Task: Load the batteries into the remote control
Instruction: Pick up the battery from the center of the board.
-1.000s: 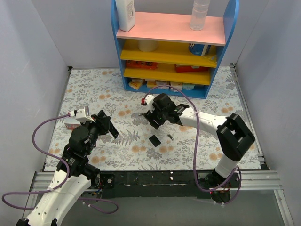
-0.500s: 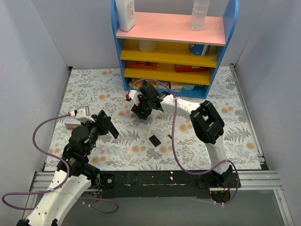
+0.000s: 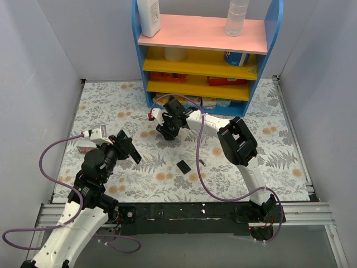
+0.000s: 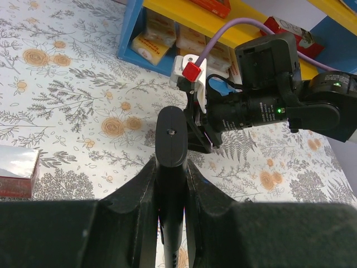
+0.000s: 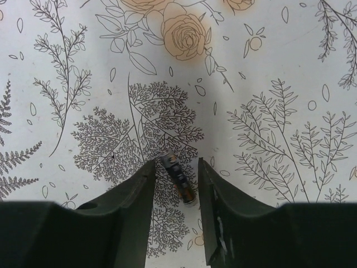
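The blue shelf unit (image 3: 273,33) at the far edge of the floral mat (image 3: 111,106) holds a white bottle (image 3: 149,15) and a clear bottle (image 3: 236,17) on its pink top board. A white tub (image 3: 175,53) and a blue-and-white item (image 3: 236,58) stand on the upper yellow shelf, flat red packs (image 3: 167,76) lie on the shelf below, and small yellow and white packs (image 3: 184,100) fill the bottom level. The left gripper (image 4: 170,163) has its 2 fingers (image 4: 142,190) clamped on the sides of the remote control (image 4: 170,137), which sticks out forward past the tips above the mat on the left. The right gripper (image 5: 176,167) points down at the mat just in front of the shelf, its fingers (image 5: 134,192) apart, 1 on each side of a battery (image 5: 179,178). That battery lies tilted on the mat with narrow gaps to both fingers; whether either finger touches it cannot be told. In the left wrist view the right gripper sits directly beyond the tip of the remote control. The other battery (image 3: 201,162) lies on the mat nearer the arm bases, just beside a small flat black square piece (image 3: 182,166). A red box with a silvery top (image 3: 85,146) rests on the mat near the left gripper.
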Robot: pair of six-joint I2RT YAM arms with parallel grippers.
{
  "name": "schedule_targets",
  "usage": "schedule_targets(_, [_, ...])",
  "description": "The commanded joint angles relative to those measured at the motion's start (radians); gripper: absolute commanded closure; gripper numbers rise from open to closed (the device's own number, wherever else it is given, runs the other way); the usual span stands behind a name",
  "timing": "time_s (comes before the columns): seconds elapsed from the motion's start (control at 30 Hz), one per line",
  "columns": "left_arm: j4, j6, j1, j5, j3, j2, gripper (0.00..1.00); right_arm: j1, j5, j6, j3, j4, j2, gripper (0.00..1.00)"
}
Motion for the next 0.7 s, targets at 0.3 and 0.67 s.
schedule_targets(0.3, [0.038,-0.001,0.018,0.036,-0.014,0.014,1.0,-0.009,0.056,0.054,-0.156,0.035,-0.093,0.82])
schedule_targets(0.67, [0.26,-0.13,0.018,0.244,-0.121,0.031,1.0,0.0,0.112,0.215,-0.477,0.205,-0.378,0.99])
